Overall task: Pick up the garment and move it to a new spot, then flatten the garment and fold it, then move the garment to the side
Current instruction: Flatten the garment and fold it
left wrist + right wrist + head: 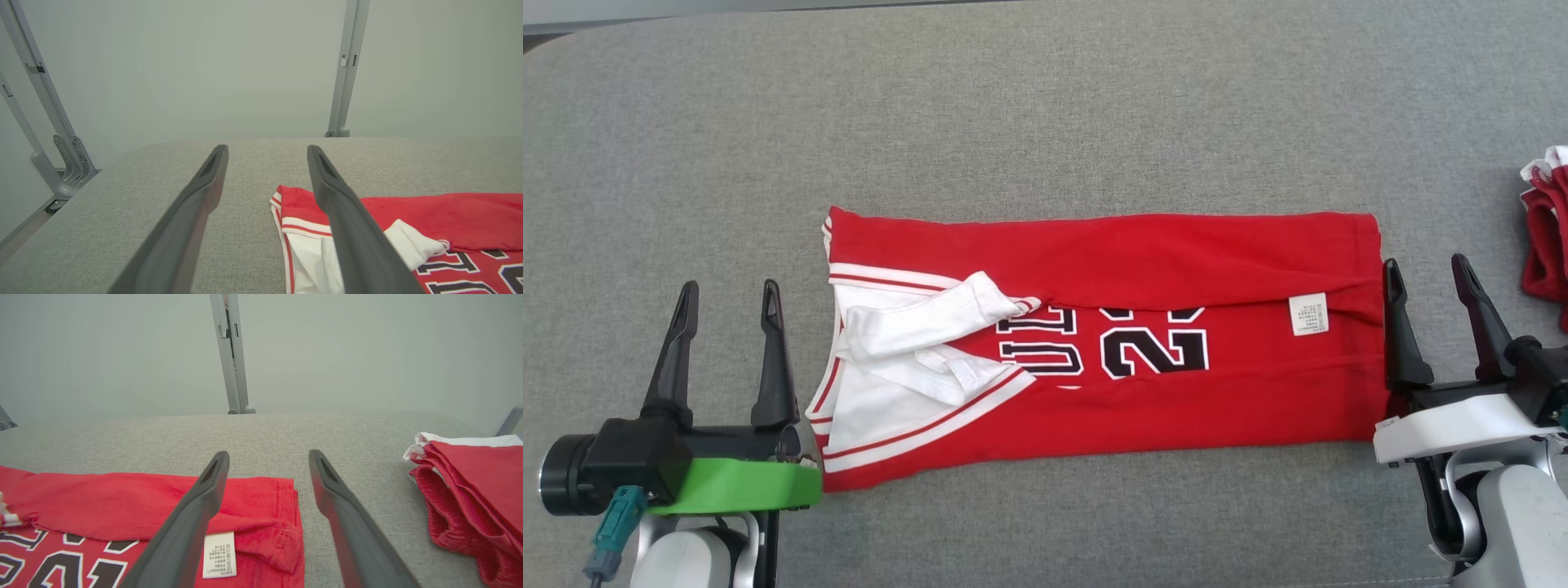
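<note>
A red jersey [1143, 269] with white trim and black lettering lies on the grey padded table, its far long side folded over the front; it appears again in the left wrist view [461, 220] and the right wrist view [122, 498]. A white care label [1308, 314] shows near its right end. My left gripper [729, 296] stands open just left of the jersey's collar end, nothing between its fingers. Open as well, my right gripper [1427, 274] hangs at the jersey's right edge, its left finger [1401, 327] over the hem.
Another red and white garment [1547, 229] lies bunched at the table's right edge, also in the right wrist view [470, 494]. The grey table [1045, 114] stretches bare behind the jersey. Metal frame posts [347, 69] stand beyond its far edge.
</note>
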Robot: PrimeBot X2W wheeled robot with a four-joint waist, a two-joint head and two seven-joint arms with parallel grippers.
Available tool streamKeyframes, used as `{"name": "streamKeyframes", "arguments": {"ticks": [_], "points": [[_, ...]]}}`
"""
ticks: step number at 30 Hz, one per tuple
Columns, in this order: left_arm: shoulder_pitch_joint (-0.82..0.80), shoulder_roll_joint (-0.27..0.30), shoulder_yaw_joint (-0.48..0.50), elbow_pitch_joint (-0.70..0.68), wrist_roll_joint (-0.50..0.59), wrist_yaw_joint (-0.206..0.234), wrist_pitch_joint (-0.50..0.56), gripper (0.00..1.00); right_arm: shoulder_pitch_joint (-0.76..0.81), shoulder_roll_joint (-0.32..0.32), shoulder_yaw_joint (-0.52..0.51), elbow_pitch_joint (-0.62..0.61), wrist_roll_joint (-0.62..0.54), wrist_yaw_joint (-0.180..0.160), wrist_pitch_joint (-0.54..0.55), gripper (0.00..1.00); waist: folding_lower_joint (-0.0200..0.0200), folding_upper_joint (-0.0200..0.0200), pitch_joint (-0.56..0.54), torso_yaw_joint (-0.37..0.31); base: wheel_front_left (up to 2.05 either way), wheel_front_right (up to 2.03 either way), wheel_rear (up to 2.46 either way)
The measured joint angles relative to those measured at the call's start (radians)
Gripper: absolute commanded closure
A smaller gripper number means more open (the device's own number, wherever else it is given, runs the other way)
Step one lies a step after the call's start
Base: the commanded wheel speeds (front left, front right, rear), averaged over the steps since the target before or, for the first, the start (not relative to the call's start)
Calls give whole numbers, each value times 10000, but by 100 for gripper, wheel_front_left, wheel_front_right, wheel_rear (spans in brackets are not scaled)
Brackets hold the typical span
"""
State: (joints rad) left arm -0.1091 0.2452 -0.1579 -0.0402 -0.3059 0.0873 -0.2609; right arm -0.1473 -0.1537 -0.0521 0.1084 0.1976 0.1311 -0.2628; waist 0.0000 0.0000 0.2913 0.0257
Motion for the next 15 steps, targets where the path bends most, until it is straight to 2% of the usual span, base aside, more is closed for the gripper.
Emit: {"name": "streamKeyframes", "arguments": {"ticks": [7,15], "points": [[-15,-142,119,270,82,-309,0,0,-15,-25,35,255,86,0,0,0,0,0,-60,161,0,0,0],[-357,-311,221,454,232,-583,0,0,-616,-380,-420,1603,347,0,0,0,0,0,233,300,0,0,0]]}}
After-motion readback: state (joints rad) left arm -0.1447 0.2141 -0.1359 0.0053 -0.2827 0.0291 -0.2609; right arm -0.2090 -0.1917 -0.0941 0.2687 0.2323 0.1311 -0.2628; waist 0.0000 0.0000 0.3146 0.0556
